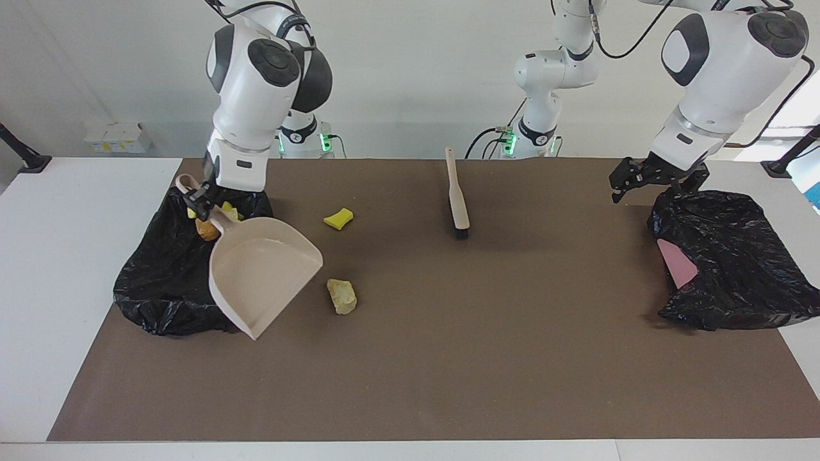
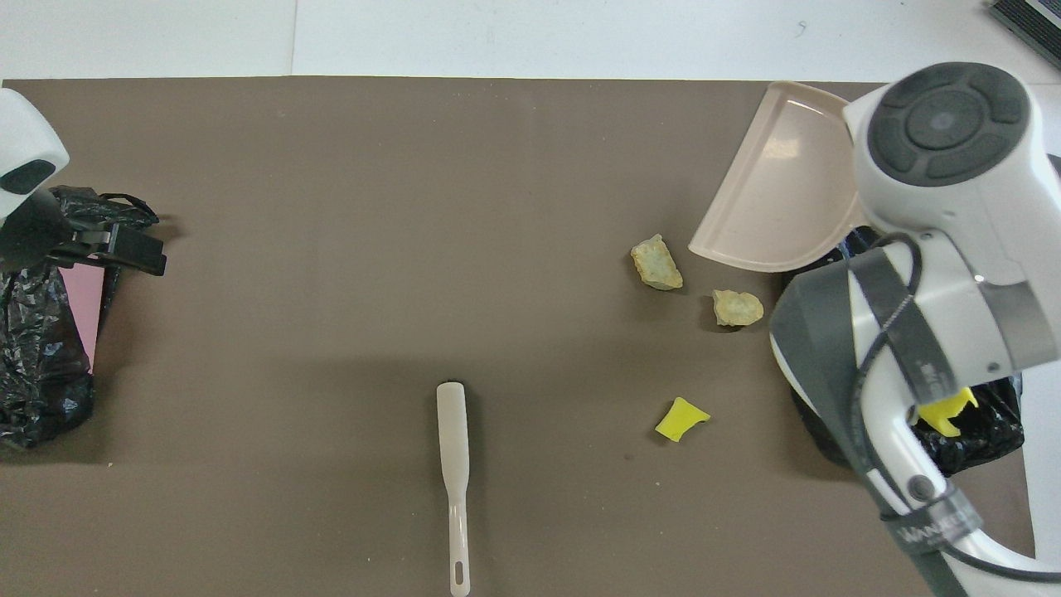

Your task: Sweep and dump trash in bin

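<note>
My right gripper (image 1: 200, 203) is shut on the handle of the beige dustpan (image 1: 262, 272), held tilted over the edge of the black bin bag (image 1: 160, 282), its mouth toward the loose trash. In the overhead view the arm hides the gripper; the dustpan (image 2: 779, 207) shows. On the mat lie a tan lump (image 1: 341, 296) (image 2: 656, 262), a second tan lump (image 2: 737, 308) hidden by the dustpan in the facing view, and a yellow sponge piece (image 1: 338, 218) (image 2: 681, 419). Yellow pieces (image 1: 227, 211) and a brown lump (image 1: 206, 229) lie in the bag. My left gripper (image 1: 631, 182) (image 2: 133, 249) is open and empty.
A beige brush (image 1: 457, 192) (image 2: 452, 481) lies on the brown mat near the robots, midway between the arms. A second black bag (image 1: 730, 262) (image 2: 41, 365) with a pink sheet (image 1: 676, 264) in it lies at the left arm's end, under the left gripper.
</note>
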Robot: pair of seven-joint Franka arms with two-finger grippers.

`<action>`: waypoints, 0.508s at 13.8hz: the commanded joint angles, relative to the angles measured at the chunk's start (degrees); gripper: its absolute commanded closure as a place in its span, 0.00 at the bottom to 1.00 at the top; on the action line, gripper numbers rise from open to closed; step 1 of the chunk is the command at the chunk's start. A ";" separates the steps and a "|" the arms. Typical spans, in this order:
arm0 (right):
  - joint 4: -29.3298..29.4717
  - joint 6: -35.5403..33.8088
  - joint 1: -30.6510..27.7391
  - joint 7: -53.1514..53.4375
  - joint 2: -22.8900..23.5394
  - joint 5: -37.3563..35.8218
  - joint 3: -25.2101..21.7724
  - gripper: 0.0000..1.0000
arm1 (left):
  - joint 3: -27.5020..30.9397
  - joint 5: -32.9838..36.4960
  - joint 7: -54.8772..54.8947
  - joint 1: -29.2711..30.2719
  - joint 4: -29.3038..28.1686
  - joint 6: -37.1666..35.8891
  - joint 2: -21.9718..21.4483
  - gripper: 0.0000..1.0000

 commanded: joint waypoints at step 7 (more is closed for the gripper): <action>22.57 -1.72 12.65 44.55 20.03 15.09 0.20 1.00 | -0.58 0.84 0.42 2.60 -2.45 -1.92 -4.36 0.00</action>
